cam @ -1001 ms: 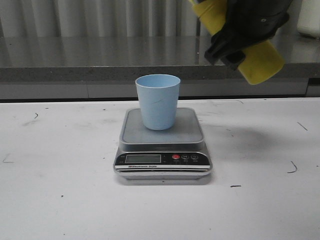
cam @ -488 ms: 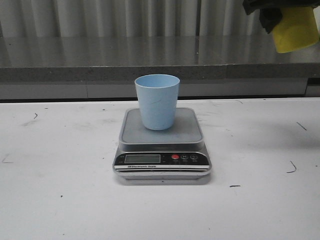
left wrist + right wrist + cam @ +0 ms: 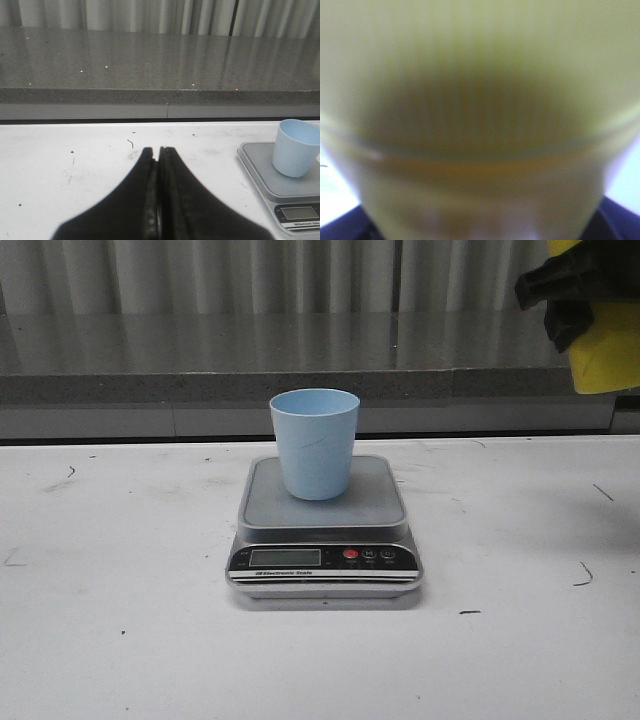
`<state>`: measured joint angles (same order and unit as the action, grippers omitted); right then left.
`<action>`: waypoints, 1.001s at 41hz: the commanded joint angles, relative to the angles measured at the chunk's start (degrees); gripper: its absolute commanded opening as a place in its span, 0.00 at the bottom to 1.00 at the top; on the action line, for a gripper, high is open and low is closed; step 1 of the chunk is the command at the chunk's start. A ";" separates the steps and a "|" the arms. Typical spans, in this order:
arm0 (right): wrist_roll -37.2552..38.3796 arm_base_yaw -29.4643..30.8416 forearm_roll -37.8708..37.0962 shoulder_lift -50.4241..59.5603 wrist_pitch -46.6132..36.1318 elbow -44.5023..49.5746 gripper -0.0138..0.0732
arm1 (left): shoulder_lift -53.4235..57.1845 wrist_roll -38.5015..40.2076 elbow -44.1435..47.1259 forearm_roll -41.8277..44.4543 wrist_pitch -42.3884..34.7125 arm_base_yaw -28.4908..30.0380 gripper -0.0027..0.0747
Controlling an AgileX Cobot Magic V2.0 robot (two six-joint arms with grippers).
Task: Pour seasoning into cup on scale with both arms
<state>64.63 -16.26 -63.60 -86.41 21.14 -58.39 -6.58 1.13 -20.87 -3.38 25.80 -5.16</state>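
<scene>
**Bottle held high on the right, cup waiting on the scale**

I see the cup point(image 3: 315, 443) standing up straight on the scale point(image 3: 325, 525), near the middle of the tabletop point(image 3: 120, 640). So that part looks done. I cannot see down into the cup from the front, so I cannot tell if any seasoning is in it.

My right end effector point(image 3: 575, 285) is up high at the far right edge. It is closed around the seasoning point(image 3: 605, 355), the yellow bottle. The bottle is well apart from the cup, off to its right and above it. In the right wrist view the bottle fills everything and is blurry. I think the bottle must either pour again or go back down.

My left end effector point(image 3: 159, 190) has its fingers pressed together and holds nothing. It sits low over the tabletop, left of the scale.

The tabletop is white with small dark marks and scratches. Behind it runs a grey stone ledge point(image 3: 200, 365), and behind that hangs a pale curtain point(image 3: 200, 275).
</scene>
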 commanded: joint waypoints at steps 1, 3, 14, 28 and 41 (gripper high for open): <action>0.94 0.24 -2.77 4.27 -4.79 -0.72 0.54 | -0.54 0.33 -1.44 -0.60 -4.57 0.02 0.01; 1.65 0.24 -2.77 4.70 -5.03 -0.59 0.54 | -0.54 0.33 -1.44 -0.60 -4.57 0.02 0.01; 2.92 0.24 -2.77 5.91 -4.78 -0.59 0.54 | -0.54 0.33 -1.44 -0.60 -4.57 0.02 0.01; -21.85 1.16 22.14 6.32 -12.69 0.80 0.54 | -0.54 0.33 -1.44 -0.60 -4.57 0.02 0.01; -52.85 6.26 53.29 9.21 -39.25 19.05 0.54 | -0.54 0.33 -1.44 -0.60 -4.57 0.02 0.01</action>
<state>20.55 -10.62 -16.97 -80.12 -4.65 -42.15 -6.58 1.13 -20.87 -3.38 25.80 -5.16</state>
